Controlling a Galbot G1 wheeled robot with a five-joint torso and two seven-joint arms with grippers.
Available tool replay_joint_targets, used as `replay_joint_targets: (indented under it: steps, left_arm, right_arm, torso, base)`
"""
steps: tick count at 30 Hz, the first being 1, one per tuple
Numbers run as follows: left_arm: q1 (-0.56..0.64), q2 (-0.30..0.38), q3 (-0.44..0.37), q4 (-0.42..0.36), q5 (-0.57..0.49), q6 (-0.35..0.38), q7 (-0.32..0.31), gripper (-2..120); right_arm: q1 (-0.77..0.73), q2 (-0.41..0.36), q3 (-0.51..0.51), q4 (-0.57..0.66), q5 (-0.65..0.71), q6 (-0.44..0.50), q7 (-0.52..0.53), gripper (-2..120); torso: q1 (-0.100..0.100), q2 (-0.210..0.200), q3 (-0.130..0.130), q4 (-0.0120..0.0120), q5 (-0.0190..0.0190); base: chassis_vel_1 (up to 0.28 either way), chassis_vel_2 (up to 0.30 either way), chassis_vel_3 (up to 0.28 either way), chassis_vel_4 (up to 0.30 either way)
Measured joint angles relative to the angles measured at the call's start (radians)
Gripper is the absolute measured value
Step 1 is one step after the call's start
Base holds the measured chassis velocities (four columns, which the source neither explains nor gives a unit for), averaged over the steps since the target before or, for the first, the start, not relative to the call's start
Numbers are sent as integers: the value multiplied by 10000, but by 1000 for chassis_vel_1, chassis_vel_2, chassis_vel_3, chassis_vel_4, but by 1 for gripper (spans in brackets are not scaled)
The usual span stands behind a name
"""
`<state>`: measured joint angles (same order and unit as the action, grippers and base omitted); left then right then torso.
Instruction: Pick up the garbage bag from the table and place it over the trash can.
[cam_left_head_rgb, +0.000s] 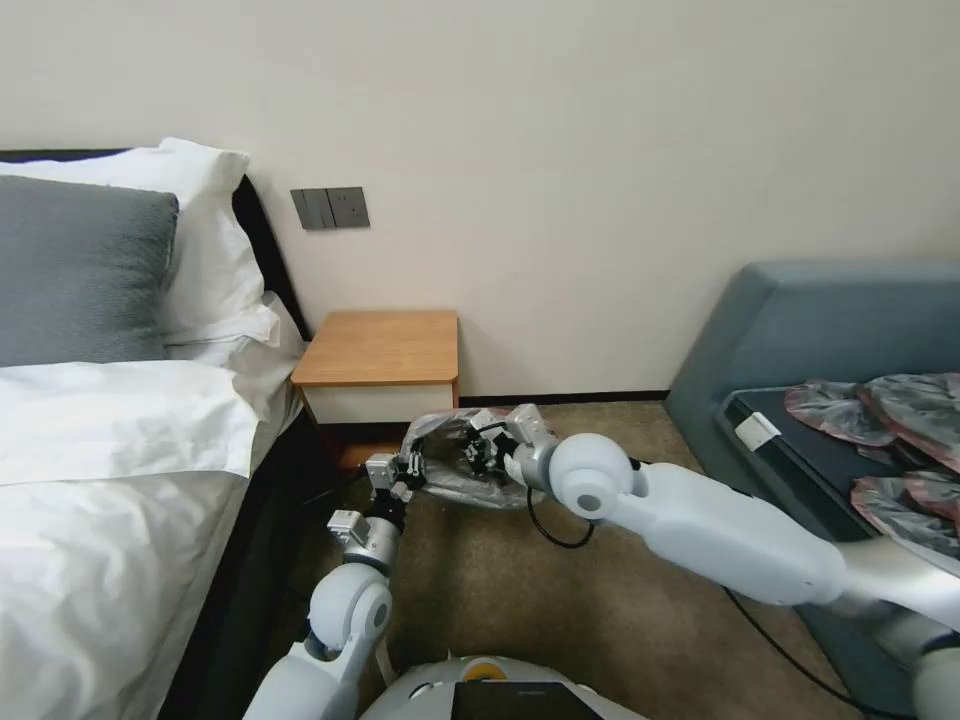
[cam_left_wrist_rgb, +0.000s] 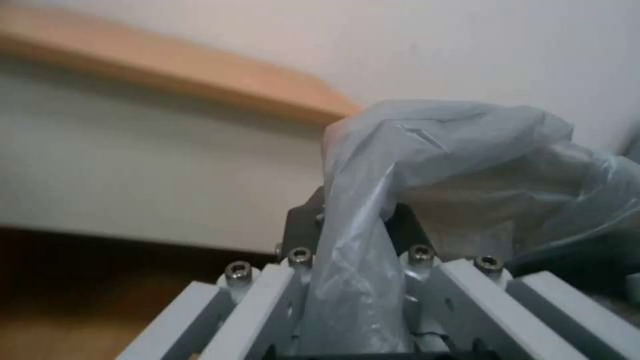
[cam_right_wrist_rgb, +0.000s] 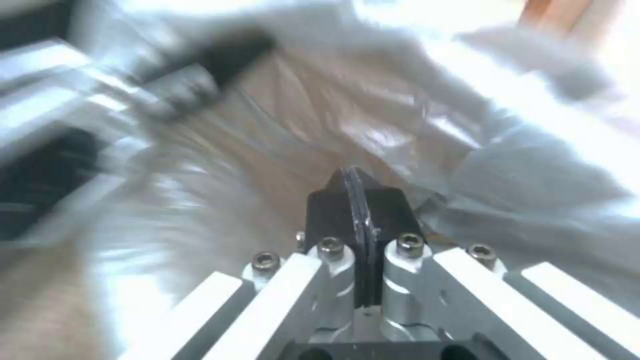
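The garbage bag (cam_left_head_rgb: 465, 490), thin grey crinkly plastic, hangs stretched between my two grippers low over the carpet, just in front of the table (cam_left_head_rgb: 380, 345). My left gripper (cam_left_head_rgb: 408, 468) holds the bag's left side. In the left wrist view the left gripper (cam_left_wrist_rgb: 353, 215) is shut on a fold of the garbage bag (cam_left_wrist_rgb: 453, 150), with the table's wooden top (cam_left_wrist_rgb: 200, 80) behind. My right gripper (cam_left_head_rgb: 478, 452) holds the bag's right side. The right wrist view is blurred and shows the right gripper (cam_right_wrist_rgb: 353, 190) shut on film of the garbage bag (cam_right_wrist_rgb: 533, 175). The trash can is hidden.
A bed (cam_left_head_rgb: 100, 450) with white linen and a dark frame runs along the left. A blue-grey bench (cam_left_head_rgb: 800, 330) stands at the right with several similar grey pink-rimmed bags (cam_left_head_rgb: 880, 410) on it. Brown carpet (cam_left_head_rgb: 560, 600) lies open between them.
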<state>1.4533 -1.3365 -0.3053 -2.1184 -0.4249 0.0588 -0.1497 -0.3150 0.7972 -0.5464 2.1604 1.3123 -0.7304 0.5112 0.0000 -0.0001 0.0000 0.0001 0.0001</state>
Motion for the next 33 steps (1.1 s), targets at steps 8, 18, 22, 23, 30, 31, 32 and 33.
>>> replay_joint_targets:
  steps: [8,18,22,23,30,31,32,33]
  left_arm:
    - [78,-50,64,210,-237,376,-1097,7]
    - [369,-9,13,327,-160,424,-1372,7]
    - [568,-38,-74,287,-115,427,-1374,7]
    - [568,-38,-74,287,-115,427,-1374,7]
    - [653,-62,-91,116,-109,419,-1416,7]
    - [653,-62,-91,116,-109,419,-1416,7]
    - [688,-60,-91,76,-120,419,-1421,7]
    - [720,-57,-91,56,-126,421,-1423,7]
  right_arm:
    - [-2353,-965,2731,1008,-1448,1010,-2486,0]
    - [-4942,-1582,5162,1387,-4212,1618,-3303,12]
    - [-6092,-1502,5623,1345,-5673,2226,-3174,30]
    - [-6092,-1502,5623,1345,-5673,2226,-3174,30]
    - [-7703,-521,6160,1401,-7685,3470,-2609,59]
    - [-7703,-521,6160,1401,-7685,3470,-2609,59]
    - [-8195,-190,6463,1422,-8151,3689,-2662,65]
    - [-8564,51,6723,1452,-8494,3790,-2777,68]
  torso:
    - [0,0,-1,-5,3]
    - [-1,1,-1,-1,1]
    - [-1,1,-1,0,1]
    - [-1,1,-1,0,1]
    - [-1,1,0,0,1]
    - [-1,1,0,0,1]
    - [-1,1,0,1,1]
    - [-1,1,0,0,-3]
  base:
    - [0,0,0,0]
    - [0,0,0,0]
    - [0,0,0,0]
    - [0,0,0,0]
    - [0,0,0,0]
    - [0,0,0,0]
    - [0,0,0,0]
    - [0,0,0,0]
